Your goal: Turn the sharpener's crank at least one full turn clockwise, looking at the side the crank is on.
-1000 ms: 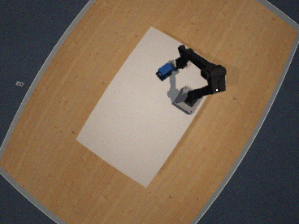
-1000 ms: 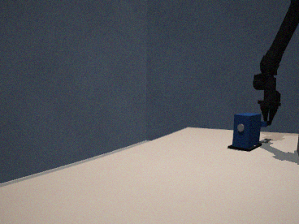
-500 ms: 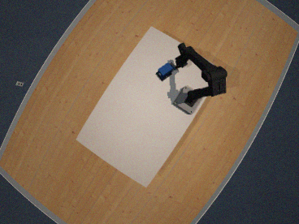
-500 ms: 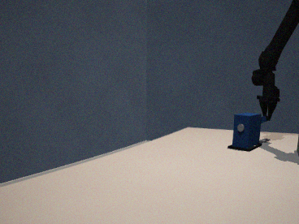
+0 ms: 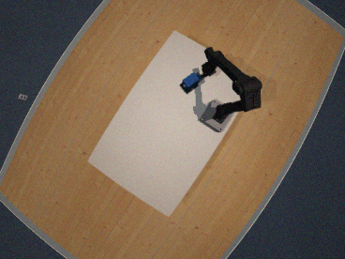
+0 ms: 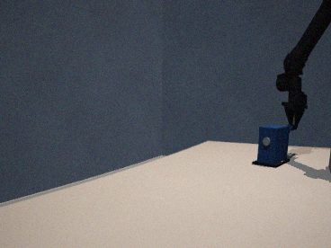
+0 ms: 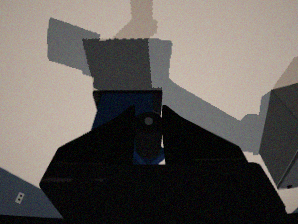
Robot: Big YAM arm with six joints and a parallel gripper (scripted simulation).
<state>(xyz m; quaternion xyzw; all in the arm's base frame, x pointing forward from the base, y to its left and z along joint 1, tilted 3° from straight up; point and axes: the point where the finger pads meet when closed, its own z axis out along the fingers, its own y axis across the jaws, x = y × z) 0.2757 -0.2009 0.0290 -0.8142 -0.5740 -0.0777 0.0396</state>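
Observation:
The blue sharpener (image 5: pixel 189 81) stands on a black base on the white mat, near the mat's far right edge. It also shows in the side view (image 6: pixel 272 145), with a grey round hole on its near face. My gripper (image 5: pixel 201 72) is at the sharpener's crank side, near its top edge (image 6: pixel 291 126). In the wrist view the dark fingers are shut on the crank handle (image 7: pixel 148 120), a dark knob with a grey end, with the blue body (image 7: pixel 127 106) behind it. The crank arm itself is mostly hidden by the fingers.
The arm's grey base plate (image 5: pixel 214 114) sits on the mat's right edge, close to the sharpener; it shows at the right of the wrist view (image 7: pixel 280 140). The mat (image 5: pixel 159 127) lies on a wooden table. A small socket is on the dark wall.

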